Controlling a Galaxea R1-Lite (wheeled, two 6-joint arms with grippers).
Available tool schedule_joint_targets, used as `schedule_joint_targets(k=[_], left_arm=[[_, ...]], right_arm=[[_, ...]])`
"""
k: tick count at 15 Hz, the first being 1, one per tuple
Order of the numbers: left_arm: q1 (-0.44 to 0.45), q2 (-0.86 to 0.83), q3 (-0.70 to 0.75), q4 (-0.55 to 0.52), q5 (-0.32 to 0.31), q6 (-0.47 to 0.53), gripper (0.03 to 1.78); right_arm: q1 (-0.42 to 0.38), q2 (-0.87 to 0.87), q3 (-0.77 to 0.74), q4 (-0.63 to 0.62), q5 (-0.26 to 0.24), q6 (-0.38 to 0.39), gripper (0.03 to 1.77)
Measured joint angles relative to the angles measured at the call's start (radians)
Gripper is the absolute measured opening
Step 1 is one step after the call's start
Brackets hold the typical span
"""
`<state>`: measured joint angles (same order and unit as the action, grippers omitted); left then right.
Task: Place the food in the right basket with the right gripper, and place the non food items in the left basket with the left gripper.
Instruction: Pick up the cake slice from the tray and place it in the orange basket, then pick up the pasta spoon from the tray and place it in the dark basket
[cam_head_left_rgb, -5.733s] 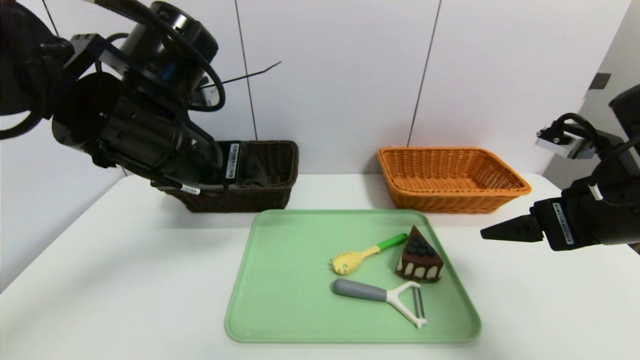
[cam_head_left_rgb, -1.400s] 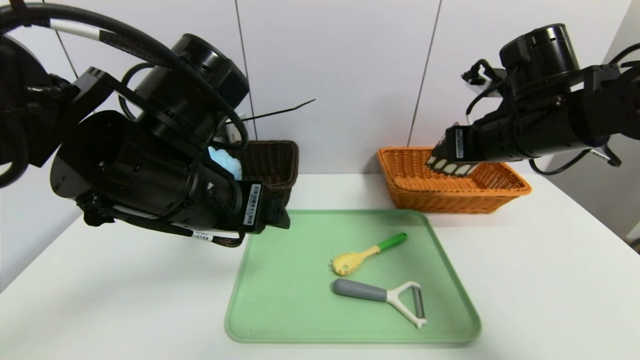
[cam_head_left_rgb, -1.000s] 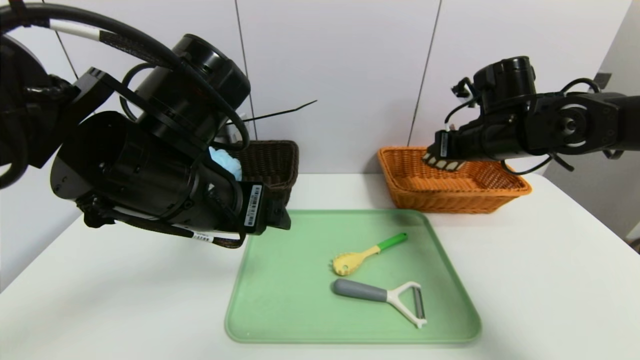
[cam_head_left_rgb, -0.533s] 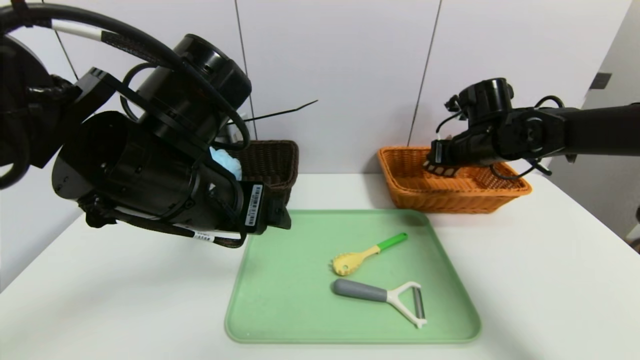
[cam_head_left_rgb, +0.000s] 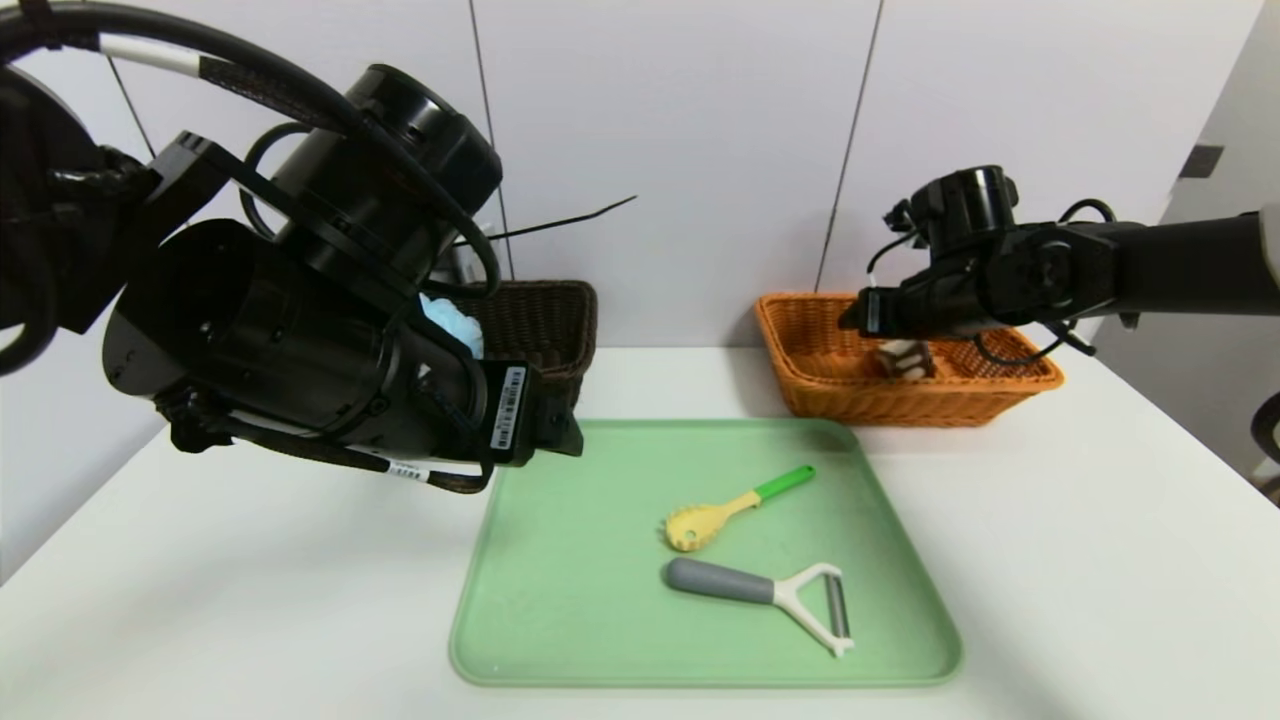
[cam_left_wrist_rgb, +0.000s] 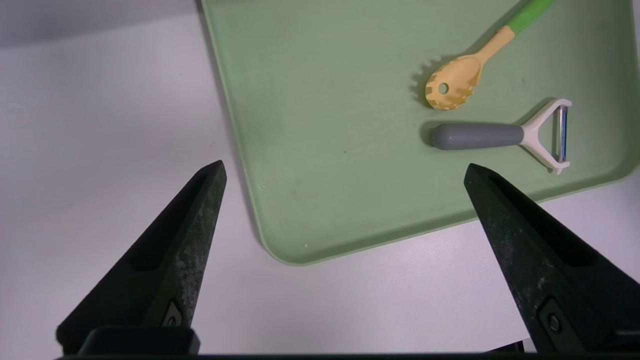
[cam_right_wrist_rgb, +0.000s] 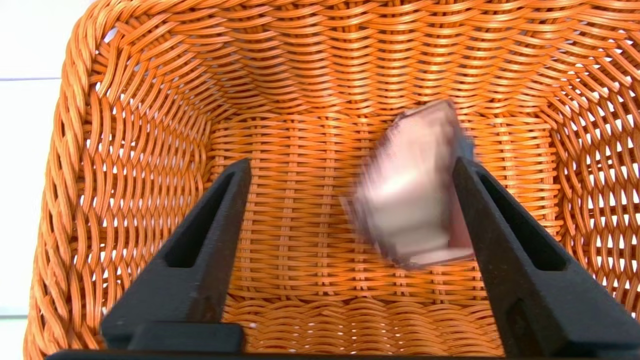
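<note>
A slice of chocolate cake (cam_head_left_rgb: 905, 357) is dropping free inside the orange right basket (cam_head_left_rgb: 1000, 385). In the right wrist view the cake (cam_right_wrist_rgb: 415, 190) is blurred and passes close to one finger. My right gripper (cam_right_wrist_rgb: 350, 162) hangs open over that basket (cam_right_wrist_rgb: 75, 150) and holds nothing. A yellow slotted spoon with a green handle (cam_head_left_rgb: 735, 508) and a grey-handled peeler (cam_head_left_rgb: 770, 592) lie on the green tray (cam_head_left_rgb: 580, 600). Above the tray's near left corner, my left gripper (cam_left_wrist_rgb: 344, 166) stands wide open and empty, apart from the spoon (cam_left_wrist_rgb: 465, 80) and peeler (cam_left_wrist_rgb: 500, 136).
The dark brown left basket (cam_head_left_rgb: 545, 320) stands at the back left, partly hidden behind my left arm, with something light blue (cam_head_left_rgb: 450, 320) in it. The white table runs wide around the tray. A white wall lies just behind both baskets.
My right gripper sank a little toward the orange basket and opened, and the cake slice fell out of it into the basket. The left arm moved a little.
</note>
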<state>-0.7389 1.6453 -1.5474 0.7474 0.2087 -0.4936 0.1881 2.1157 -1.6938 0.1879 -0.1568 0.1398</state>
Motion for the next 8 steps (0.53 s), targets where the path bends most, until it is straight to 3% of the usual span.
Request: schedule_joint_targets(k=[8], left_arm=[[-0.001, -0.013, -0.002, 0.0, 0.0, 0.001, 1.69]], right_arm=[[-0.001, -0.117, 0.003, 0.113, 0.015, 0.008, 1.6]])
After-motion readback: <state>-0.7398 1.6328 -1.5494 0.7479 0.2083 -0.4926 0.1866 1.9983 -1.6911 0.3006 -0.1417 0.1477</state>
